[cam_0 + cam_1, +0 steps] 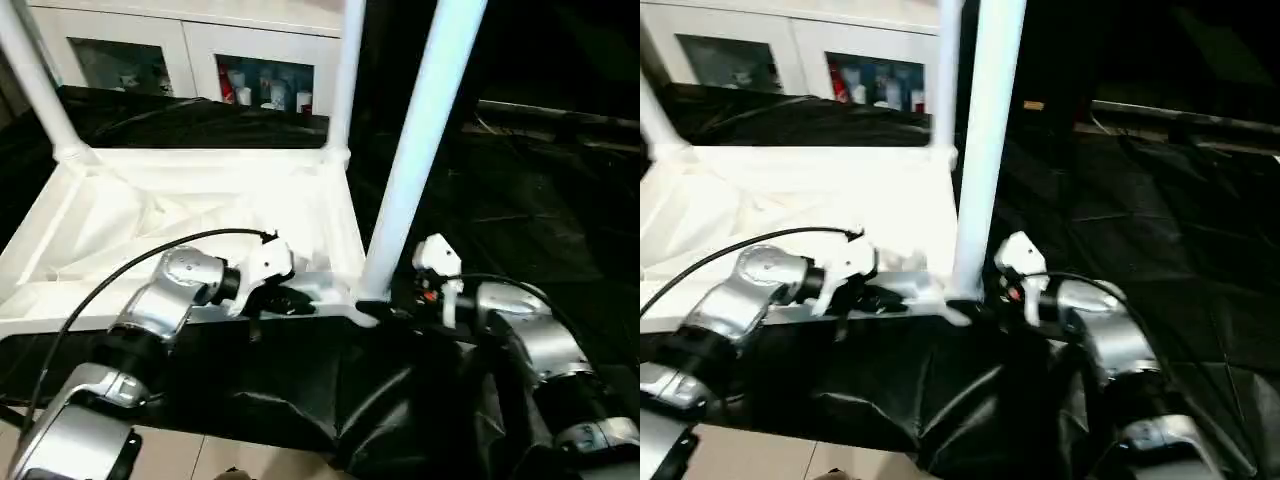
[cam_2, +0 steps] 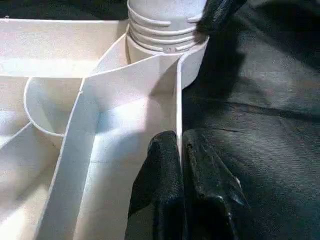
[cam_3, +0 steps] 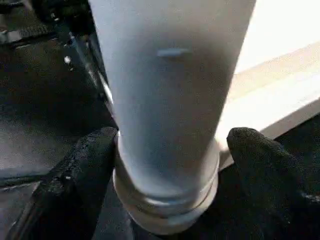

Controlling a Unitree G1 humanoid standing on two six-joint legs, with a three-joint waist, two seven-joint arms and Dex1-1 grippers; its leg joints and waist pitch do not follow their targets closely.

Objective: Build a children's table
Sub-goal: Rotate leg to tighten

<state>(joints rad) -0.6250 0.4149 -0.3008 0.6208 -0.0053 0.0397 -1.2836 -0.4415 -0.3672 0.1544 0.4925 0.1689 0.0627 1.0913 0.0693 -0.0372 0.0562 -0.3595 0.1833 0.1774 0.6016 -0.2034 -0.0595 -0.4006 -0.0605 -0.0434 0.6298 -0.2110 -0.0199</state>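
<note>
The children's table lies upside down: its white ribbed tabletop (image 1: 200, 200) rests on the black-draped work table. Three white legs stand up from it, at the far left corner (image 1: 35, 85), the far right corner (image 1: 345, 80) and the near right corner (image 1: 415, 150). My left gripper (image 2: 180, 165) is shut on the thin near rim wall of the tabletop, close to the near right socket. My right gripper (image 3: 170, 165) is open around the base of the near right leg (image 3: 170, 100). One finger (image 3: 90, 160) lies against the leg's collar; the other stands apart from it.
The black cloth (image 1: 300, 390) hangs in folds over the near table edge below both arms. A white cabinet with glass doors (image 1: 200, 50) stands behind the table. A black cable (image 1: 120, 270) arcs over my left forearm. Dark draped ground (image 1: 540, 200) lies to the right.
</note>
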